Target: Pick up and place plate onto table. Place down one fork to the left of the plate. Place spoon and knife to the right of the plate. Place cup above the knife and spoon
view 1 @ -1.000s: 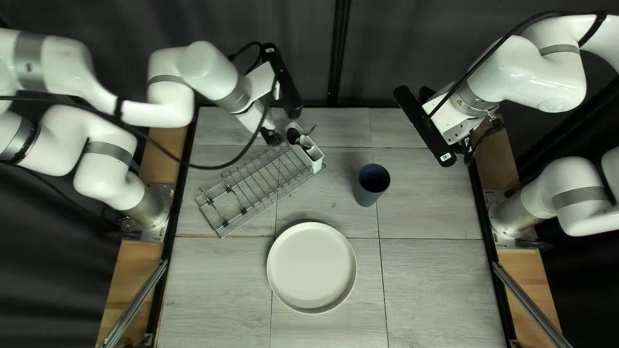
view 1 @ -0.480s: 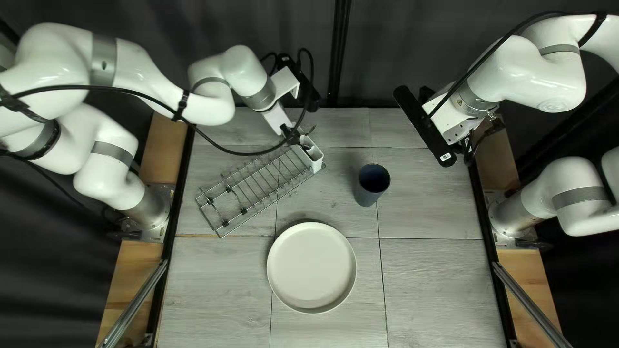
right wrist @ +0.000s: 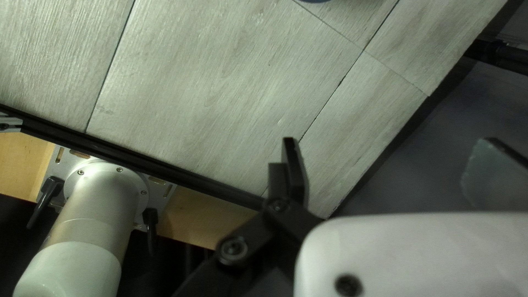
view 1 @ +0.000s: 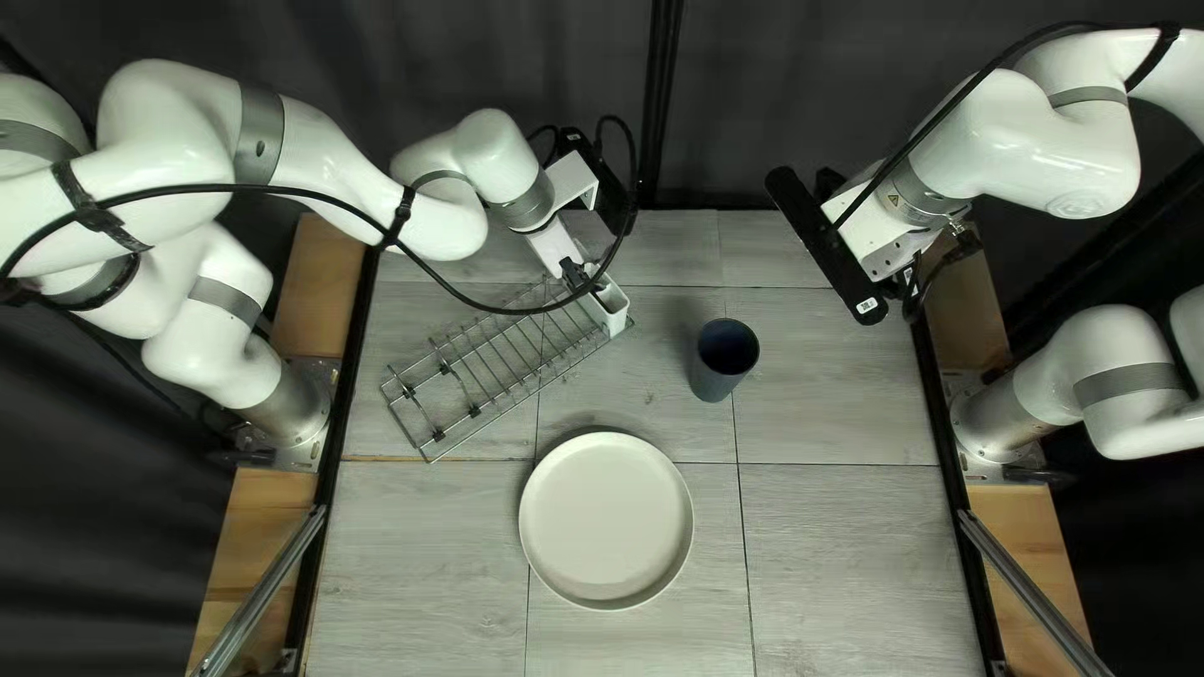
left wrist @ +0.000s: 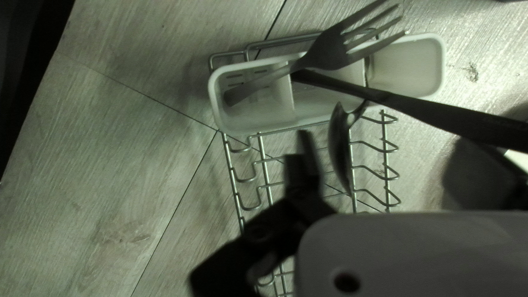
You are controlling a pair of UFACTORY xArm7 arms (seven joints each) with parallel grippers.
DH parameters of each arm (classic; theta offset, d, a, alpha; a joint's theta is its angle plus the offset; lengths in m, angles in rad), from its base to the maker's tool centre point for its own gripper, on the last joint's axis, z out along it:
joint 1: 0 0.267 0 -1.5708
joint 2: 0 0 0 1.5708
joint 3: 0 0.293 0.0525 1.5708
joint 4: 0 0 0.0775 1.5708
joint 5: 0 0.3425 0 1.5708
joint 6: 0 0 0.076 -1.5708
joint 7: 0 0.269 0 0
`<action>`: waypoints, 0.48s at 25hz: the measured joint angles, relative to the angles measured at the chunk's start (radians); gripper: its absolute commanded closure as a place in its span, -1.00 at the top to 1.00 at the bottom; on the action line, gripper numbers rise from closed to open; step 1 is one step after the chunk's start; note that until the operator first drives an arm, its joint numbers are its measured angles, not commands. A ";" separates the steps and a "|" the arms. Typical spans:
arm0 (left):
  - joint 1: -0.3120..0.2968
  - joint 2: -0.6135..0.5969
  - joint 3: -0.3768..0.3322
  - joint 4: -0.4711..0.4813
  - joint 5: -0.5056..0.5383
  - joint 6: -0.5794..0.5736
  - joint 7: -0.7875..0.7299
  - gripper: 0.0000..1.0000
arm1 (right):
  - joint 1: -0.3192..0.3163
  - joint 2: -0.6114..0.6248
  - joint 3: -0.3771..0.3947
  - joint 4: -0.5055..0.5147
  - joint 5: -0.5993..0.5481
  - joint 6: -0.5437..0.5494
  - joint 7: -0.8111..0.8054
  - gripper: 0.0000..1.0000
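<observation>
In the top left view my left gripper is over the white cutlery caddy. From its wrist, the left gripper stands open above the caddy; the spoon lies between its fingers without both touching it. A fork leans tines up in the end compartment, and a dark knife-like handle sticks out toward the far finger. The pale plate lies flat on the table, and the dark blue cup stands upright. My right gripper, seen open in its wrist view, holds nothing.
A wire dish rack extends from the caddy toward the left table edge; its wires run beneath my left gripper. A black cable loops from the left arm over rack and caddy. The right arm hangs above the table's far right corner.
My left arm has swung right and slightly toward the near edge, bringing its gripper over the caddy and covering the cutlery tops. The right arm, plate and cup are unmoved.
</observation>
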 measured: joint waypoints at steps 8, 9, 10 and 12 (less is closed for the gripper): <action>0.031 -0.082 -0.044 -0.002 0.083 0.037 -0.099 -1.00 | 0.000 0.000 0.000 0.000 0.000 0.000 0.000 1.00; 0.036 -0.096 -0.054 -0.003 0.096 0.045 -0.116 -1.00 | 0.000 0.000 0.000 0.000 0.000 0.000 0.000 1.00; 0.042 -0.111 -0.065 -0.003 0.110 0.054 -0.134 -1.00 | 0.000 0.000 0.000 0.000 0.000 0.000 0.000 1.00; 0.055 -0.147 -0.093 -0.001 0.140 0.080 -0.173 -1.00 | 0.000 0.000 0.000 0.000 0.000 0.000 0.000 1.00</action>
